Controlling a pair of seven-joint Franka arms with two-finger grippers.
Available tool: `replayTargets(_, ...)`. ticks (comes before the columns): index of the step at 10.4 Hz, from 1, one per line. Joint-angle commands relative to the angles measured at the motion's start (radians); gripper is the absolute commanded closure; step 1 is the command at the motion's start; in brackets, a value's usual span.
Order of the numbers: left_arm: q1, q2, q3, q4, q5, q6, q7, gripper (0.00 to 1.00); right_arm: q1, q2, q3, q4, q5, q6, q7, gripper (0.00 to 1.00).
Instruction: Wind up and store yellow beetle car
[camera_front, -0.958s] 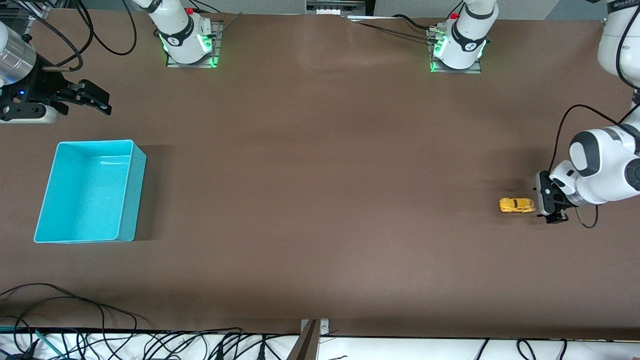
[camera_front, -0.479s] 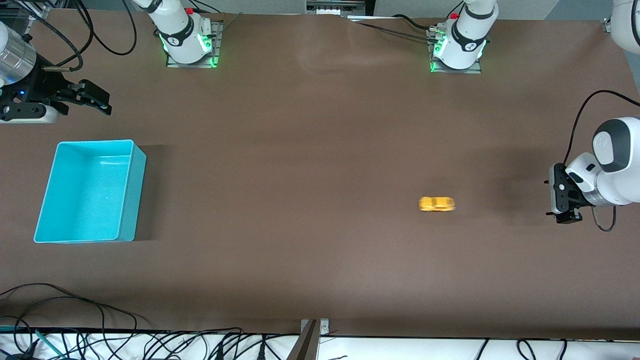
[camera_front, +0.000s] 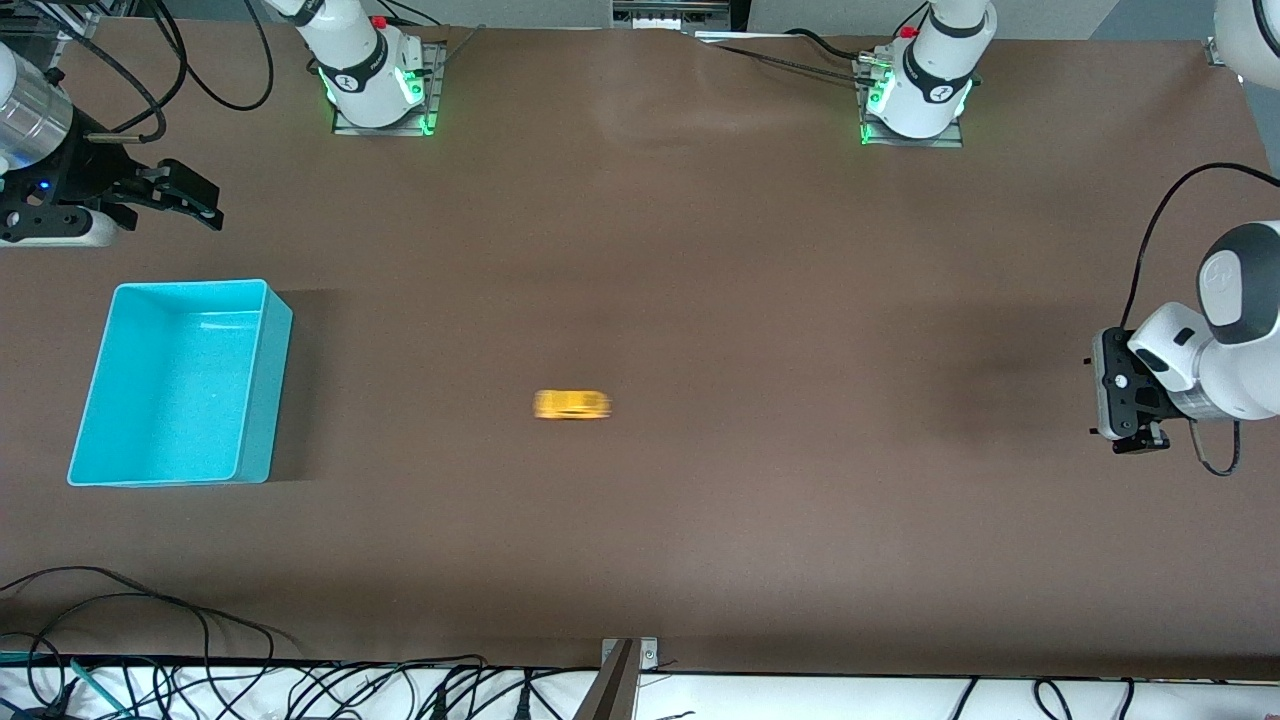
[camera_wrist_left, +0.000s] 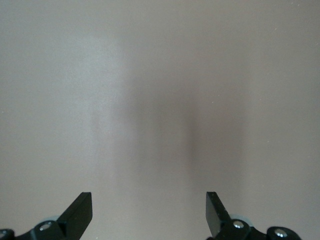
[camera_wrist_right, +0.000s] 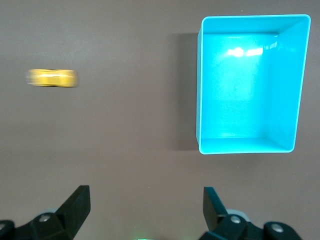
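The yellow beetle car (camera_front: 572, 404) is on the brown table near its middle, blurred with motion, and nothing touches it. It also shows in the right wrist view (camera_wrist_right: 52, 78). The teal bin (camera_front: 270, 400) stands empty at the right arm's end of the table, and its wall shows in the right wrist view (camera_wrist_right: 199, 85). My left gripper (camera_front: 1100, 395) is open and empty over bare table at the left arm's end, and the left wrist view (camera_wrist_left: 150, 205) shows only table between its fingers. My right gripper (camera_front: 205, 205) is open and empty, over the table beside the bin on the bases' side (camera_wrist_right: 147, 200).
The two arm bases (camera_front: 375, 85) (camera_front: 915, 95) with green lights stand along the table's edge farthest from the front camera. Loose cables (camera_front: 150, 640) and a metal bracket (camera_front: 625, 660) lie along the edge nearest the front camera.
The car has rolled from beside my left gripper across the table toward the teal bin. My left gripper has drawn back toward its end of the table. The right arm has not moved.
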Motion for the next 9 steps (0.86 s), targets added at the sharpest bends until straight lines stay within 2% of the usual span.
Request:
replayTargets(1,-0.021,0.007,0.0,0.078,0.0,-0.089,-0.077,0.0,0.003,-0.011,0.002,-0.008,-0.005,0.005,0.009,0.0)
replayTargets(5,-0.018,0.005,0.006,0.208,0.002,-0.254,-0.226,0.0,0.004,-0.011,0.002,-0.002,-0.008,0.005,0.009,0.0)
replayTargets(9,-0.018,-0.076,-0.001,0.222,-0.004,-0.299,-0.47,0.0,0.004,-0.009,0.002,0.004,-0.008,0.0,0.01,0.0)
